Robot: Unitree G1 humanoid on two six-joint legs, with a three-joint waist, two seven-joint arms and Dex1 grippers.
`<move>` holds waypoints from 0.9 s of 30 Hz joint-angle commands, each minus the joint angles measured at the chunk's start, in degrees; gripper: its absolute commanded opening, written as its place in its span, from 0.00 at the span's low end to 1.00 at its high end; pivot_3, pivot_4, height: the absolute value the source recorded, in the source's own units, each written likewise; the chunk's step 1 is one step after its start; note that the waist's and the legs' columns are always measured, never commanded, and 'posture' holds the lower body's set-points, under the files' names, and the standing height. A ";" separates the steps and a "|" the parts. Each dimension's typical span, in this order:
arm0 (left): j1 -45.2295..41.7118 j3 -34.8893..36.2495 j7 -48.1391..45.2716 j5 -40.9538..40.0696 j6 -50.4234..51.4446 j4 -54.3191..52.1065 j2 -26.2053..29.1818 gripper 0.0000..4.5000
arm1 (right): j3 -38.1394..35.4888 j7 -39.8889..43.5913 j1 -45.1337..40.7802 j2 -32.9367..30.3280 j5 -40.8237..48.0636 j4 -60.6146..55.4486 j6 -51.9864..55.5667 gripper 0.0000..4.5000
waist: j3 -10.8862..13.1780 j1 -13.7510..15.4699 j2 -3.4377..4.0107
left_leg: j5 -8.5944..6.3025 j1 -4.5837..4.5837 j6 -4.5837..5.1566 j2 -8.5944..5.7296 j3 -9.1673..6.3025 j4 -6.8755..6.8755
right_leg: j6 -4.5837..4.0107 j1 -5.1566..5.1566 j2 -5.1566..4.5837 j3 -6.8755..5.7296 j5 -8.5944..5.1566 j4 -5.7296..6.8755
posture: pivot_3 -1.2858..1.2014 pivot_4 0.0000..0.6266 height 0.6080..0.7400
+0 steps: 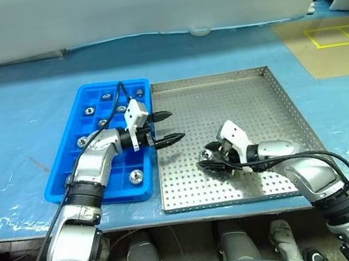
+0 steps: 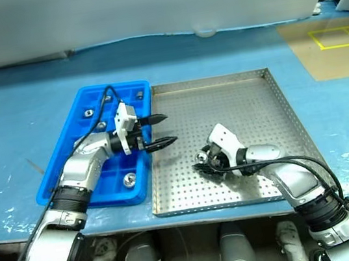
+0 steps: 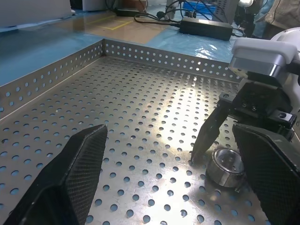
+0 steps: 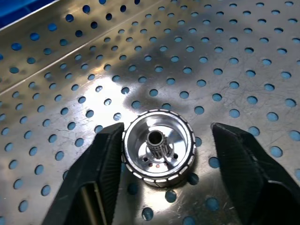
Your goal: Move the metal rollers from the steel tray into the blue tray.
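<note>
One metal roller, a shiny ring with a central hub, lies on the perforated floor of the steel tray, near its front. My right gripper reaches down around this roller. In the right wrist view one finger touches its side, while the other finger stands a small gap away. My left gripper hovers open and empty over the seam between the steel tray and the blue tray, pointing toward the steel tray. Several rollers, one of them, sit in the blue tray's compartments.
Both trays rest side by side on a table covered in blue film, close to its front edge. A pale board runs along the back. A yellow taped square marks the brown surface at the far right.
</note>
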 commanded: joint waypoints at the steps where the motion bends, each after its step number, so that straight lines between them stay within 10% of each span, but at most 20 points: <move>1: -0.05 1.24 0.82 -0.26 -0.35 -2.23 0.69 1.00 | 0.55 0.92 -0.99 0.95 -0.33 0.80 -1.10 0.40 | 0.00 -0.02 0.00 | 0.00 0.01 -0.01 0.00 0.00 0.00 | 0.00 -0.01 0.00 0.00 0.00 0.02 | 0.44 0.24 1.00; 13: 7.67 7.42 9.80 -1.92 1.46 -13.26 3.57 1.00 | -5.85 6.18 -16.80 9.97 5.88 11.11 -5.93 0.36 | 0.04 0.87 -0.05 | 0.11 -0.02 -0.17 0.03 0.00 -0.18 | -0.04 -0.29 0.04 -0.01 0.01 0.29 | 0.53 0.24 1.00; 27: 30.84 20.97 27.50 -5.89 7.43 -40.19 6.46 1.00 | 4.03 22.70 -33.51 22.38 0.75 34.03 -18.10 0.36 | 0.12 6.92 -0.19 | 0.17 -0.37 -0.27 0.22 -0.28 -0.40 | -0.29 -0.46 0.05 -0.58 -0.17 0.33 | 0.71 0.24 1.00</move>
